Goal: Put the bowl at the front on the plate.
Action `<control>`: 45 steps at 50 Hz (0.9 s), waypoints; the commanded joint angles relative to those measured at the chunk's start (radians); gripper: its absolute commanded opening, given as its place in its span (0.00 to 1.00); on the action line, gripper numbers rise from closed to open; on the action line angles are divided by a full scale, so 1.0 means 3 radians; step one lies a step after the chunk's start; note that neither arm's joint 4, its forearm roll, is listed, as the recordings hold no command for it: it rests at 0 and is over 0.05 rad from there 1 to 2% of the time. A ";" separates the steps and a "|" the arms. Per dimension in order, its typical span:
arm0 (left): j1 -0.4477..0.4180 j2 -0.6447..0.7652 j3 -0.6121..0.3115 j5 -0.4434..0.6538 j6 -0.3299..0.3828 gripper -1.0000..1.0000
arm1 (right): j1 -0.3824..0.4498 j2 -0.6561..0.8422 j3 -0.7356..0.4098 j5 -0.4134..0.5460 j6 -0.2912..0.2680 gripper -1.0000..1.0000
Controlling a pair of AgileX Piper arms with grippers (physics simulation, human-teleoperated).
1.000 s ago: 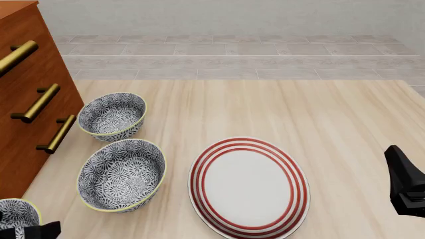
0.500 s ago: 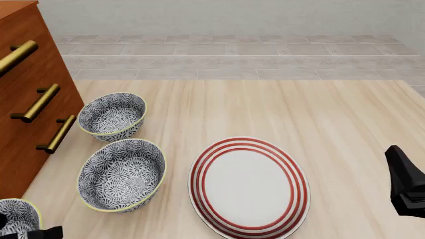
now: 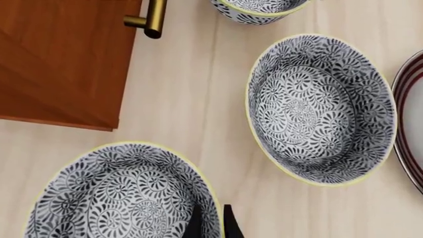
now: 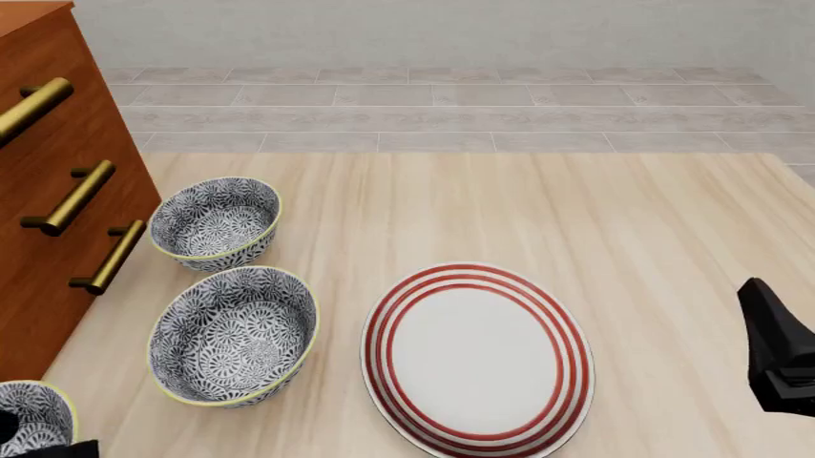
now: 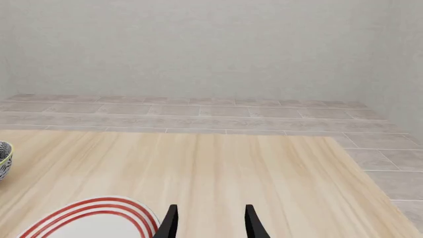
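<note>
Left wrist view shows the left gripper (image 3: pixel 213 223) with its two fingertips nearly together, straddling the rim of the bowl (image 3: pixel 126 193); whether they pinch it I cannot tell. This bowl sits at the front left corner of the tabletop (image 4: pixel 510 210), beside the cabinet. Right gripper (image 5: pixel 210 220) is open and holds nothing.

Three blue-and-white floral bowls are shown on a pale wooden table (image 3: pixel 178 109): the nearest bowl (image 3: pixel 122 193) with the left gripper (image 3: pixel 211 225) fingertips straddling its rim, a middle bowl (image 3: pixel 320 109), a far bowl (image 3: pixel 258 10) cropped. A red-ringed plate (image 3: pixel 409 119) edge and a wooden cabinet (image 3: pixel 63 59) with brass handle (image 3: pixel 150 20) are included.
</note>
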 commanded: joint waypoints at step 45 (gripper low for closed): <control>0.0607 0.0437 -0.0352 -0.0622 0.0820 0.00 | -0.0005 0.0009 0.0000 -0.0012 0.0022 1.00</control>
